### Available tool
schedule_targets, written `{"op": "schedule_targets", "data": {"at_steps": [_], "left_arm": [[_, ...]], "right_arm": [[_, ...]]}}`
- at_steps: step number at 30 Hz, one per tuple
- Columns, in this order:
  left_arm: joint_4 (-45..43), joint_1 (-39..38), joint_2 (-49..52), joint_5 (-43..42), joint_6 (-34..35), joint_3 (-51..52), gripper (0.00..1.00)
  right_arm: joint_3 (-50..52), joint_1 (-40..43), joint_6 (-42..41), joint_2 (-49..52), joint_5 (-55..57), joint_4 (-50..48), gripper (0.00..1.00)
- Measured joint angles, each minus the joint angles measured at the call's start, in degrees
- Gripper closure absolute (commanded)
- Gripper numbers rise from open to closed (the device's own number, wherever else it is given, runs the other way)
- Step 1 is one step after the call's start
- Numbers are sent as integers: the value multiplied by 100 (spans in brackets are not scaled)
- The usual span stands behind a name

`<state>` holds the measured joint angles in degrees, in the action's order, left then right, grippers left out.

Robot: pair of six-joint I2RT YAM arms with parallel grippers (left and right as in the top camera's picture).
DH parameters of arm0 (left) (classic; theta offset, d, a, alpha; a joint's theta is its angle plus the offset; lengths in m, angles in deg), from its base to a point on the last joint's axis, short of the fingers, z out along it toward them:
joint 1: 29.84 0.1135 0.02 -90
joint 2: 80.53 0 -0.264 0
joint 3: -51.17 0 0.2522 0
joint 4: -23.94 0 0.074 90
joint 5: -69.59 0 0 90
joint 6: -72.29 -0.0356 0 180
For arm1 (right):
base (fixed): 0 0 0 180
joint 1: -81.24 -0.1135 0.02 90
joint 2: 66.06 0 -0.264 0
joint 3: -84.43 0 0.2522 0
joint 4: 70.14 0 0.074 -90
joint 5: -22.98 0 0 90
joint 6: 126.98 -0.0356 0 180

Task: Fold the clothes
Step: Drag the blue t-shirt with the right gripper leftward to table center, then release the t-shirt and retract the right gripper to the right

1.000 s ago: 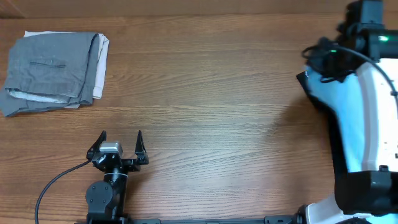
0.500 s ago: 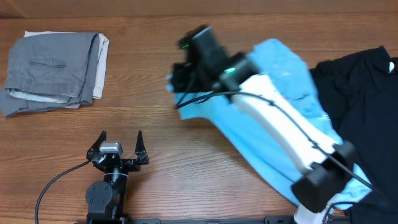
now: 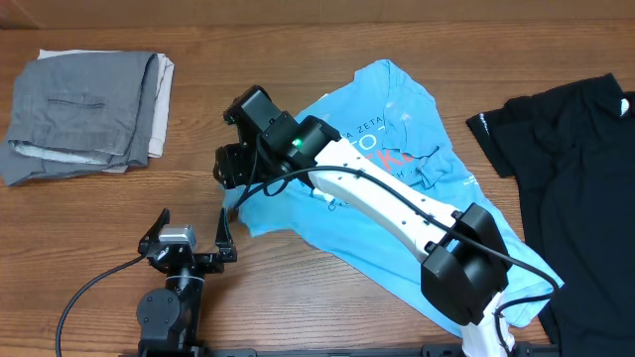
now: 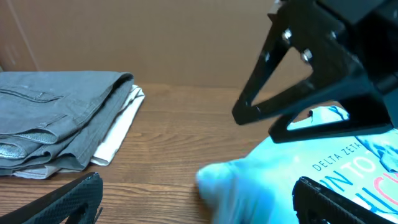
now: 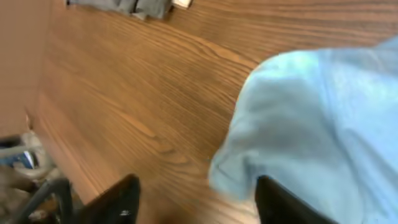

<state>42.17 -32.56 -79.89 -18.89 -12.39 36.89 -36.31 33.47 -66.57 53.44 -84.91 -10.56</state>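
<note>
One folded pile of grey trousers lies far left on the table. Near the front edge the left gripper stands spread wide, empty. One light blue T-shirt lies crumpled right of centre. The right arm crosses it, hiding some lettering. The right gripper is spread over the shirt's left edge. One black garment lies far right.

Light blue T-shirt, crumpled, unfolded, lying diagonally, chest lettering facing up

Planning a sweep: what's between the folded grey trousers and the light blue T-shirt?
Only bare brown wooden table, shown in overhead and left wrist views.
</note>
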Motion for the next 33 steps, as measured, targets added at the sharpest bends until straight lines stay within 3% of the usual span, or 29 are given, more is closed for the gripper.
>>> {"op": "schedule_targets", "data": {"at_steps": [3,12,19,23,33], "left_arm": [[0,0,0,0,0,0,0],[0,0,0,0,0,0,0],[0,0,0,0,0,0,0],[0,0,0,0,0,0,0],[0,0,0,0,0,0,0]], "right_arm": [[0,129,197,-52,-103,245,0],[-9,1692,376,-1484,238,2343,0],[-70,3405,413,-2190,1394,4468,0],[-42,4234,417,-2168,2022,5012,0],[-31,5563,417,-2168,2592,5101,0]]}}
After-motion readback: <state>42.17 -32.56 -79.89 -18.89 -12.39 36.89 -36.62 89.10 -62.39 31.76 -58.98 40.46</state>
